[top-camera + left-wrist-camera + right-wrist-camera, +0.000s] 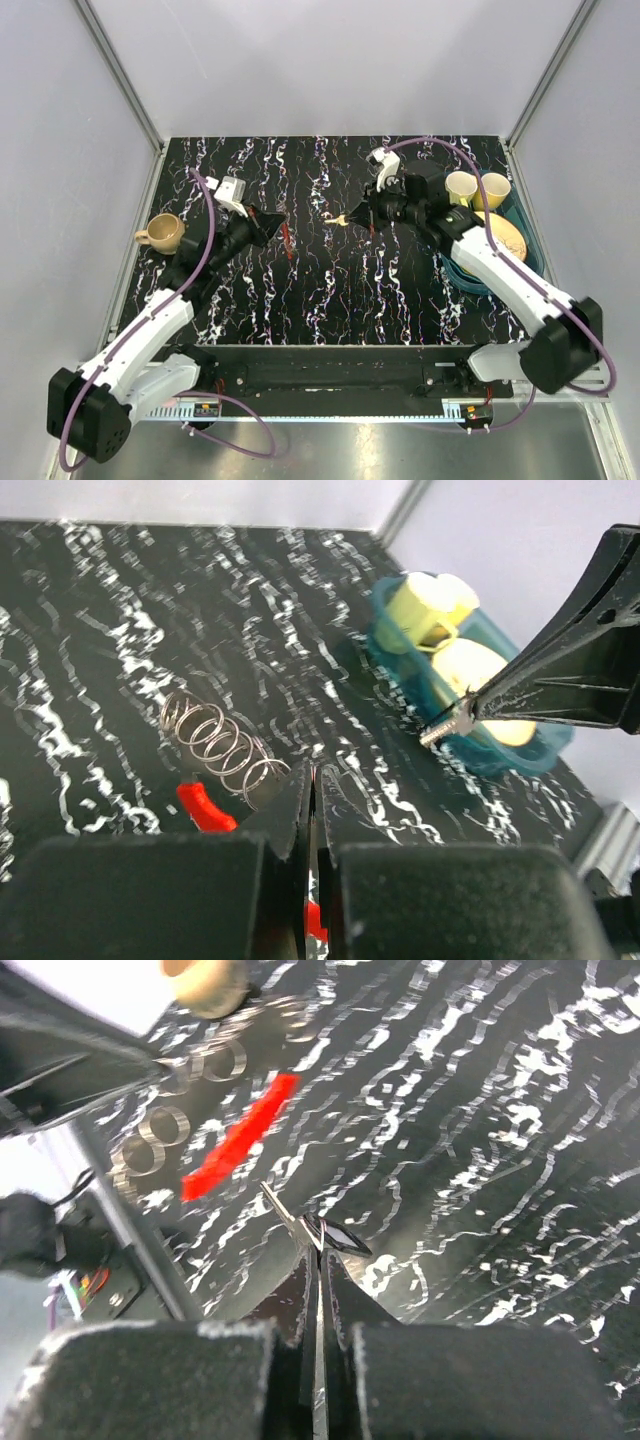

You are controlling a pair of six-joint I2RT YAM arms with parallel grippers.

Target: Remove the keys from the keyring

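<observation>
My left gripper [270,226] is shut on the end of the keyring [215,742], a stretched coil of thin wire loops, with its fingertips [303,780] pressed together. The red elongated piece [288,241] hangs from it above the table, and shows in the left wrist view [205,806] and the right wrist view [240,1138]. My right gripper [366,214] is shut on one small silver key [343,219] with a separate dark piece beside it. It holds the key apart from the ring, to the right of it. No other keys show.
A tan mug [165,232] stands at the left edge of the black marbled table. A blue tray [470,285] at the right holds two yellow cups [460,187] and a round tan item. Grey walls close in three sides.
</observation>
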